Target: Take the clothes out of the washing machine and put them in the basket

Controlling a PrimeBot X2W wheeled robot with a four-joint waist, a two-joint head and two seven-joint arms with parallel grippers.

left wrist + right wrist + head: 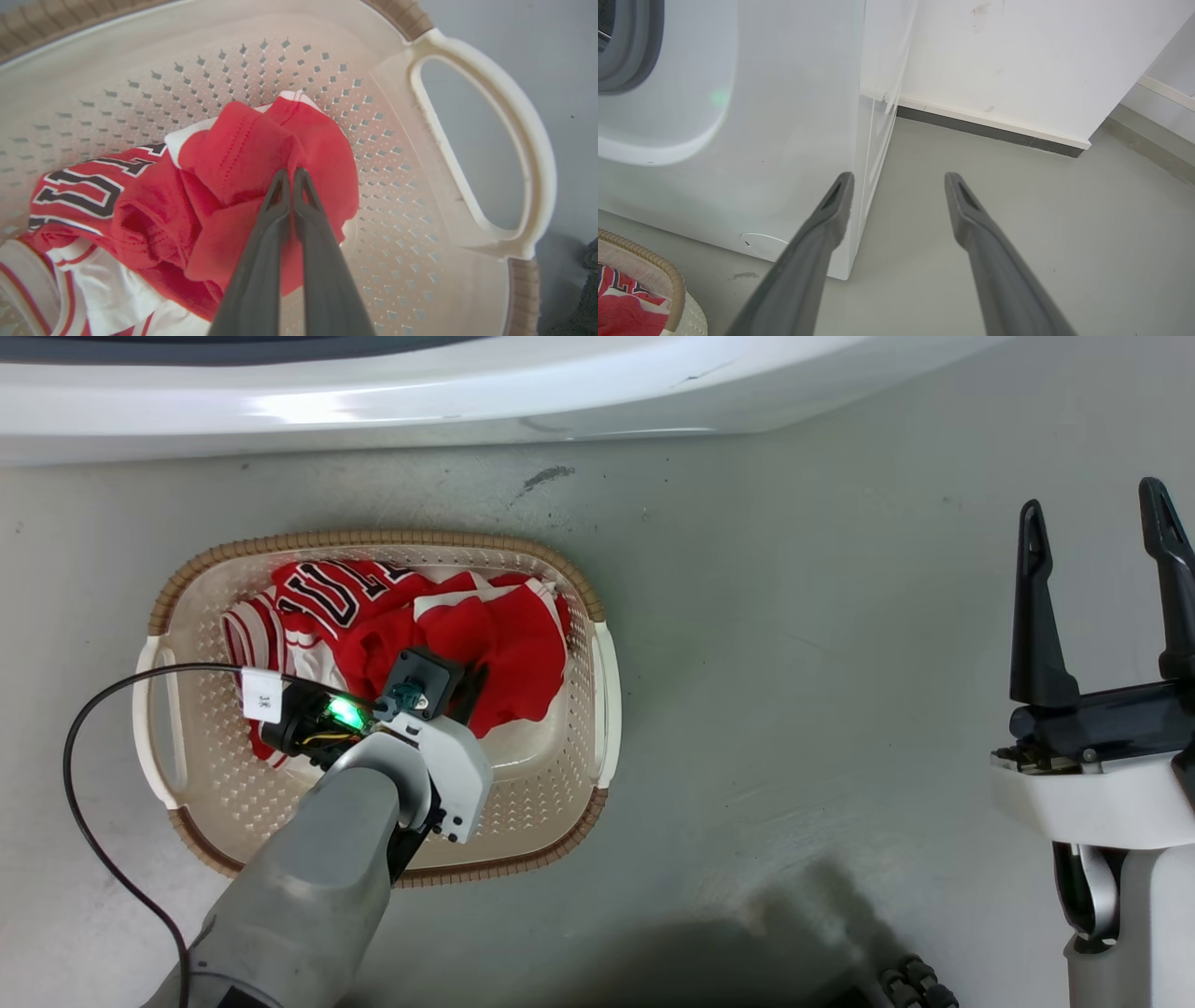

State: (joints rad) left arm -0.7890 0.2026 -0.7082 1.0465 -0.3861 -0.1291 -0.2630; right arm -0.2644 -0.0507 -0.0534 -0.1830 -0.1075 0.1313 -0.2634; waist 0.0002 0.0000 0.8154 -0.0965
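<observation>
jersey (327, 597) in basket (373, 538) | left gripper (290, 171) pinches red cloth (261, 144) there, unreleased | right gripper (1092, 509) wide, empty | washing machine (784, 140) inside unseen, likely empty

The basket (551, 775) at centre left was smooth cream plastic with a dull sheen, and its brown rim (373, 537) was moulded to look woven. Inside, the red cloth (261, 144) was soft and matt, the jersey (79, 191) a smooth knit. The washing machine (467, 411) along the top was glossy white, its door seal (640, 46) matt grey rubber. The floor (794, 616) was matt grey and scuffed. The right gripper (899, 173) had matt dark fingers (808, 256).
</observation>
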